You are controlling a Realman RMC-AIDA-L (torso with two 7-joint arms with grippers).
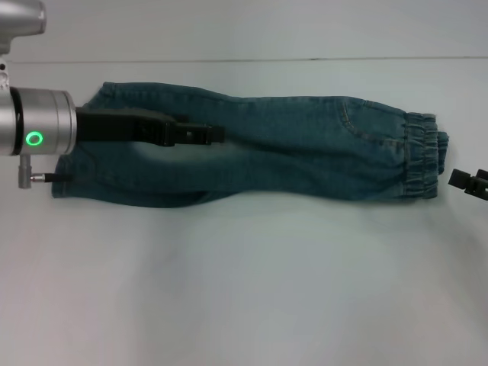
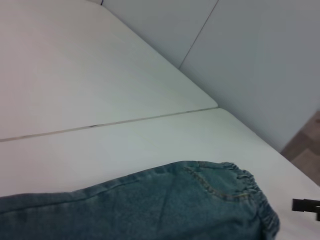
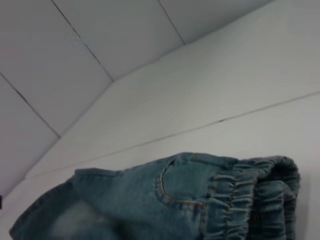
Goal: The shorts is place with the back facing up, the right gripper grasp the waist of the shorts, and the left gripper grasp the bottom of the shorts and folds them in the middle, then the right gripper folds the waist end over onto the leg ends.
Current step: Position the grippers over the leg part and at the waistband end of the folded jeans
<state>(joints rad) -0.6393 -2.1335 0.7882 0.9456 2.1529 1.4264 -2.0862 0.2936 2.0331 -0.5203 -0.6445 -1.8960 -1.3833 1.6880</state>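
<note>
lengthwise, folded denim shorts (image 1: 267, 149), gathered ruffled waist (image 1: 421, 156), smooth white table (image 1: 244, 290)

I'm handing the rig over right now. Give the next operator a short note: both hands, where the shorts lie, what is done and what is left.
Left hand: over the leg end of the shorts, fingers open and well above the denim; it grips nothing.
Right hand: at the table's right edge, just off the waist, not touching it.
Shorts: already folded lengthwise into a narrow strip on the white table, leg ends on the robot's left, waist on its right.
Done: the middle fold.
Left: right hand grasps the waist and folds it over onto the leg ends.
</note>
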